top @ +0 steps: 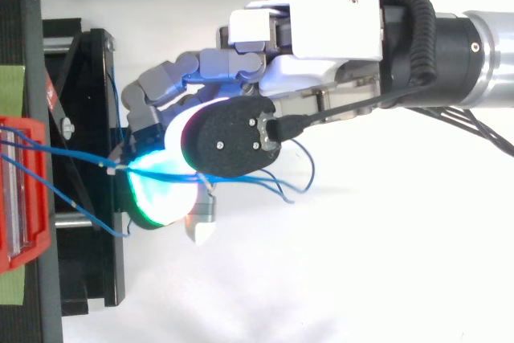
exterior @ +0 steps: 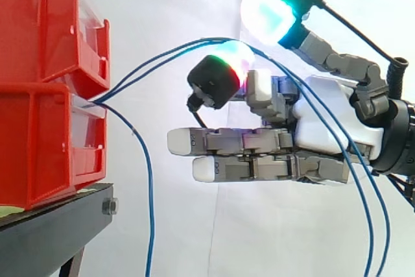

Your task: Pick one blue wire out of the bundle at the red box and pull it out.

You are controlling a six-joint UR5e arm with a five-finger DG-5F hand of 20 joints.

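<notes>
I see three blue wires (exterior: pixel 194 43) coming out of the slit between the two stacked red bins (exterior: pixel 45 37). Two of them arch up to the right, and one hangs straight down beside the black stand (exterior: pixel 52 231).

The two arching wires pass through the gap between two glowing pads (exterior: pixel 267 14) of the hand (exterior: pixel 324 121), very close to the top of the lower pad. Then they fall in front of the palm. These two pads are well apart, and the lower fingers (exterior: pixel 214 141) are straight and point toward the bins. So the hand is wide and clamps nothing.

From above, the wires (top: pixel 72 157) run from the red bin (top: pixel 24 126) and go over the green-glowing pad. There I cannot count them, and the gap between the pads is hidden.
</notes>
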